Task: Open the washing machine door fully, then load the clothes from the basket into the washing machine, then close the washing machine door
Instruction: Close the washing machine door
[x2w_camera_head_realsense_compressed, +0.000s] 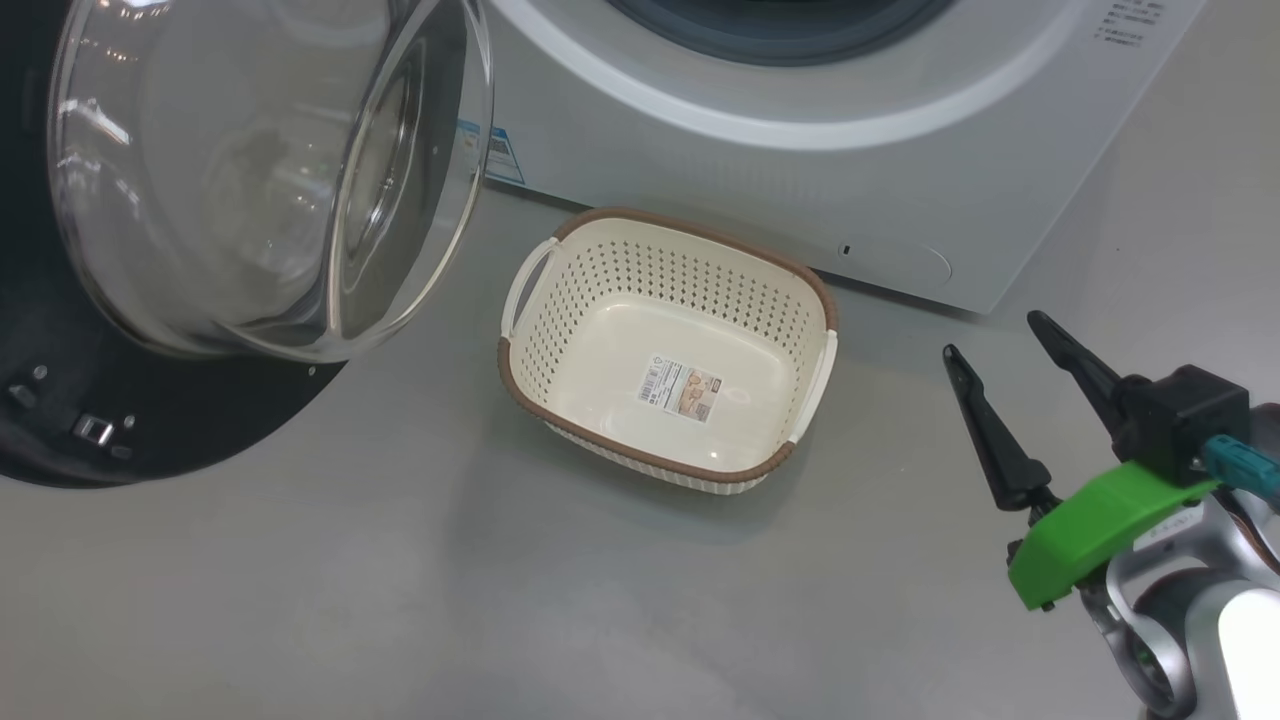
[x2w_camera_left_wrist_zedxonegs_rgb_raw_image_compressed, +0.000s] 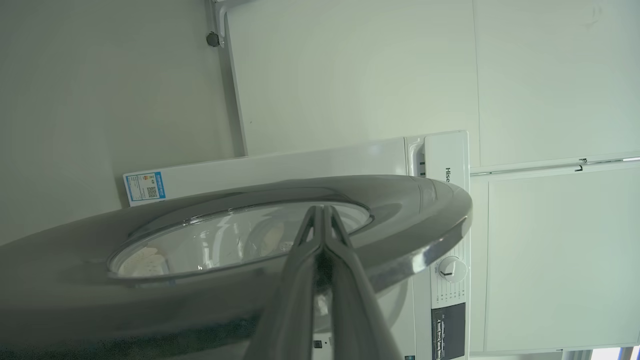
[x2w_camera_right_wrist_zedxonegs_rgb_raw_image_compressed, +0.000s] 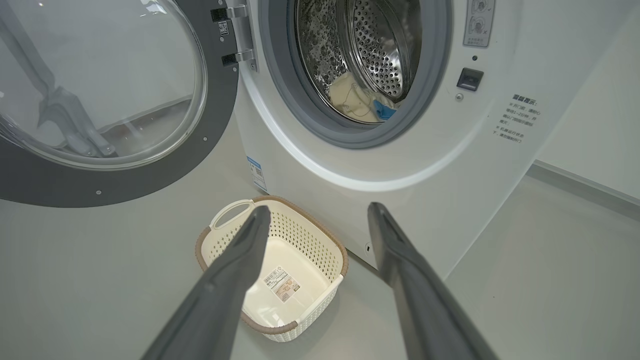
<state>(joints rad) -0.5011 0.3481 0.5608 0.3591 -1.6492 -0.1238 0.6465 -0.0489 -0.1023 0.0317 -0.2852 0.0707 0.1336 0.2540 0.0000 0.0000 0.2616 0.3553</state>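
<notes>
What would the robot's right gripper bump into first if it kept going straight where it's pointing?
Probably the white front of the washing machine, just below its round opening. The open right gripper points over the far rim of the basket, though depth is hard to judge.

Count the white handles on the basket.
2. One handle sits on the basket's side facing the open washing machine door; the other handle sits on the opposite side, toward the right tool. The whole rim shows, so none is hidden.
</notes>
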